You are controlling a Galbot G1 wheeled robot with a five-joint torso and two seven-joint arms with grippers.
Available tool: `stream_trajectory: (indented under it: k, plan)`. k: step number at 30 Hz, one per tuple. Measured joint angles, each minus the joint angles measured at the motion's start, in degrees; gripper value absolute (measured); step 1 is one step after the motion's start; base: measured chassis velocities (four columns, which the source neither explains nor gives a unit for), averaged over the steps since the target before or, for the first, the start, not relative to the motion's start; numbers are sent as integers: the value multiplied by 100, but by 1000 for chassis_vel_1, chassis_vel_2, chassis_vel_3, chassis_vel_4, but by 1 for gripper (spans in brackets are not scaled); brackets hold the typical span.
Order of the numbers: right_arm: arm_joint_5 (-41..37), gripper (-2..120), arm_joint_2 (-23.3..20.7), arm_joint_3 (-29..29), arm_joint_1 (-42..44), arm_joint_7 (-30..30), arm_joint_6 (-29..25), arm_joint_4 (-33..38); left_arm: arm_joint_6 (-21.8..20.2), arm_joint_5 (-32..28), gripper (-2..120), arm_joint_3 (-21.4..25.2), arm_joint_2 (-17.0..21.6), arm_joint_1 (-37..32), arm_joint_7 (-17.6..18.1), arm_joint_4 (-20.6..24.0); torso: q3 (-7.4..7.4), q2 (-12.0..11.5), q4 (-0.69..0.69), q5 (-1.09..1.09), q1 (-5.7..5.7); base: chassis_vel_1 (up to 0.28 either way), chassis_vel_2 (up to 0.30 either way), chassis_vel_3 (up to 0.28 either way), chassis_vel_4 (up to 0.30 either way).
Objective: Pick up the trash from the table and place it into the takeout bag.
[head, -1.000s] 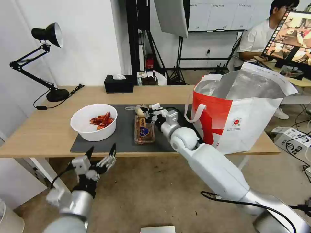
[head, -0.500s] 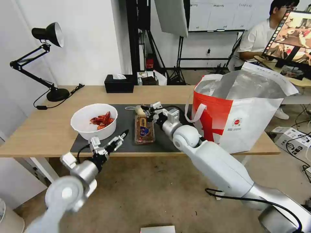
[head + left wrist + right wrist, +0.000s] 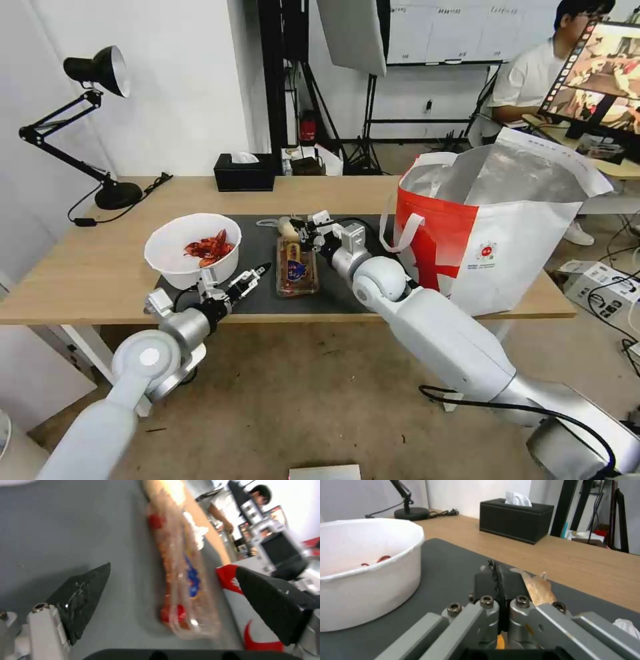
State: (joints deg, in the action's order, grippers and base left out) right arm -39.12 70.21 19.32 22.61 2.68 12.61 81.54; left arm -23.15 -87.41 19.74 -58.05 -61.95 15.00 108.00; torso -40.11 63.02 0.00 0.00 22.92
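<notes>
The beige lump (image 3: pixel 289 229) is on the mat, near your closed right gripper (image 3: pixel 298 231); your open left gripper (image 3: pixel 251 280) is facing the tray (image 3: pixel 297 268). Nothing looks bagged: bowl (image 3: pixel 193 251) beside it, takeout bag (image 3: pixel 493 227) beyond.

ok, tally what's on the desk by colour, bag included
White: 2, bowl, takeout bag (red side)
Black: 2, tissue box, desk lamp
Clear: 1, food tray
Beige: 1, wrapped lump, right gripper shut near it
Dark grey: 1, mat
Total: 7
</notes>
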Motion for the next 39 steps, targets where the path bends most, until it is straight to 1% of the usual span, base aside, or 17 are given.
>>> stream_trajectory:
  k: [5, 10, 12, 21, 39]
  plan:
    - [8, 0, 92, 79, -97, 2, 7, -224, -54, 40, 100, -113, -94, 139, 213, -74, 0, 0, 0, 1, 0, 0, 0, 0, 0]
    - [13, 0, 125, 109, -103, -4, 13, -288, -71, 37, 100, -158, -150, 158, 274, -61, 1, 0, 1, 1, -1, 0, 0, 0, 0]
    - [17, 0, 139, 126, -102, -15, 15, -331, -151, -5, 100, -198, -207, 164, 341, 3, 1, 0, 0, 1, -1, 0, 0, 0, 0]
    - [21, 0, 162, 148, -81, -22, 30, -353, -197, -181, 100, -244, -267, 210, 396, 153, 0, 0, 0, 0, -1, 0, 0, 0, 0]
    - [19, 0, 142, 248, -102, 27, 191, -347, -247, -219, 100, -349, -329, 282, 462, 152, 0, 0, 0, 0, -1, 0, 0, 0, 0]
